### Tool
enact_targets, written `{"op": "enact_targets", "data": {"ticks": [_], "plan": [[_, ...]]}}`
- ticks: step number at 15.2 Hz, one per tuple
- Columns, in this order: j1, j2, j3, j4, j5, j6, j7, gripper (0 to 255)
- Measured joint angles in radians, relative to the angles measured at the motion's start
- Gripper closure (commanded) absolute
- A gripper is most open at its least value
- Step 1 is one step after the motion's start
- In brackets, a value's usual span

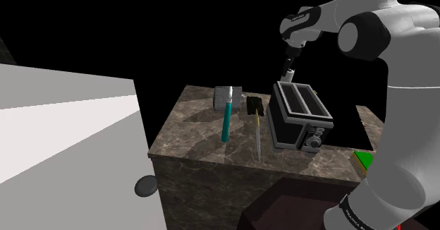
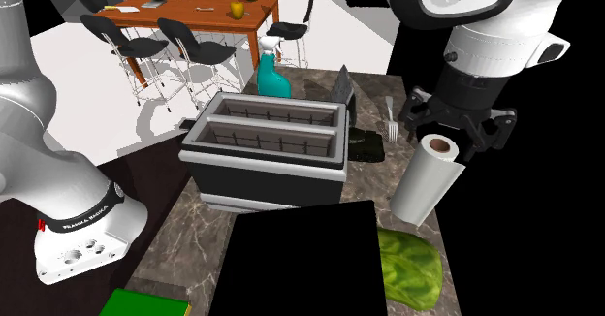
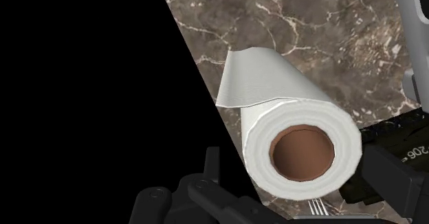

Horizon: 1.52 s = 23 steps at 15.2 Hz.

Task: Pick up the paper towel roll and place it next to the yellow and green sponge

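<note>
Reaching to grasp the roll looks to be the step in hand. The hand is open at the upper end of the paper towel roll, its fingers not yet closed on it. The white roll stands upright, its lower end toward seven o'clock in the second exterior view. It is on the marbled bench. It sits at three o'clock from the toaster, with a green leafy head at six o'clock from it. In the wrist view the brown core faces the camera.

The yellow and green sponge lies at the bench's edge, at four o'clock from the toaster in the shoulder view. It is well apart from the roll, with the toaster between them. The next move probably calls for gripping the roll and raising it enough to pass over or around the toaster. The tilt suggests the roll could swing or slip, so a firm grip matters. It should then be set down just beside the sponge, not on it.
</note>
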Motion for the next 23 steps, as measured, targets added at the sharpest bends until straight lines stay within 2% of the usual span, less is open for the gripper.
{"op": "enact_targets", "data": {"ticks": [7, 8, 18, 23], "plan": [[-0.002, 0.008, 0.002, -0.011, 0.004, 0.018, -0.004, 0], [-0.002, 0.008, 0.002, -0.011, 0.004, 0.018, -0.004, 255], [-0.001, 0.007, 0.002, -0.010, 0.005, 0.017, -0.004, 255], [-0.002, -0.007, -0.003, 0.023, -0.004, -0.028, 0.001, 255]]}}
